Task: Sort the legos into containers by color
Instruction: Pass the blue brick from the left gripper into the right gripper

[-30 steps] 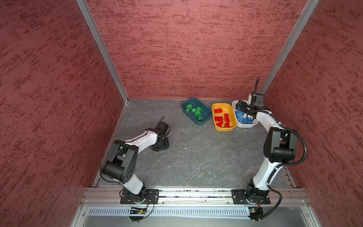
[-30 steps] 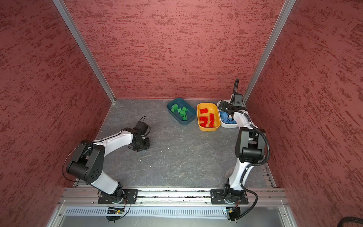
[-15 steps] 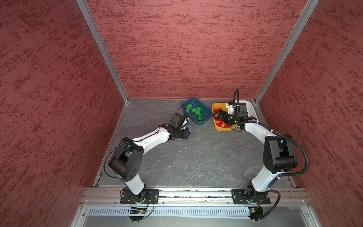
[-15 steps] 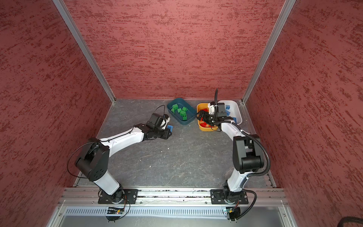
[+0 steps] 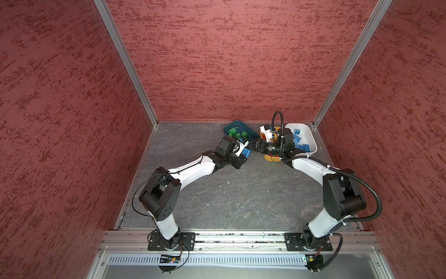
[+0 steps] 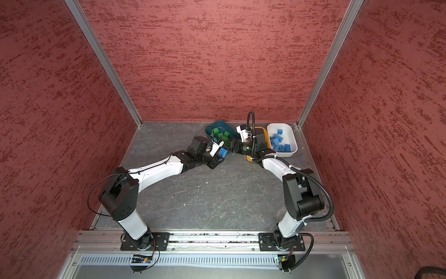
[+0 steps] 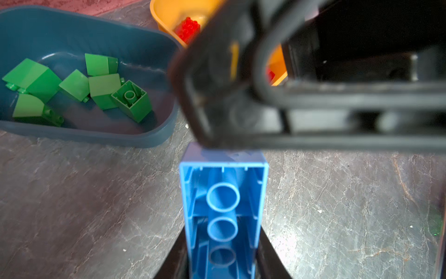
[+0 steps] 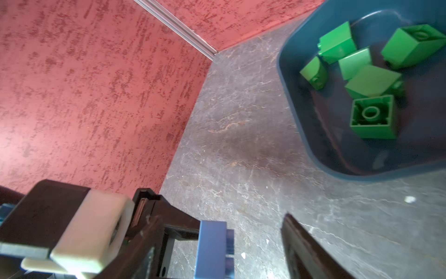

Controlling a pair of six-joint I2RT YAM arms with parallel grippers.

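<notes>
A blue oblong brick (image 5: pixel 246 152) (image 7: pixel 223 205) is clamped in my shut left gripper (image 5: pixel 243 152) (image 7: pixel 223 253), above the floor in front of the dark teal tub (image 5: pixel 237 124). My right gripper (image 5: pixel 253 146) (image 8: pixel 223 248) reaches in from the right. Its jaws are open around the brick's (image 8: pixel 213 248) free end, with a gap showing on one side. Several green bricks (image 7: pixel 103 87) (image 8: pixel 371 82) lie in the teal tub. Red bricks (image 7: pixel 188 29) lie in the orange-yellow tub (image 6: pixel 264 131). Blue bricks (image 6: pixel 277 140) lie in the white tub (image 6: pixel 293 142).
The three tubs stand in a row along the back wall, and my right arm crosses over the orange-yellow one. Red walls close in the floor (image 5: pixel 229 193) on three sides. A metal rail (image 5: pixel 229 238) with both arm bases runs along the front.
The left arm carried the blue brick from the left floor towards the tubs. The right arm swung from the white tub across the orange-yellow one to the brick, and its jaws have narrowed.
</notes>
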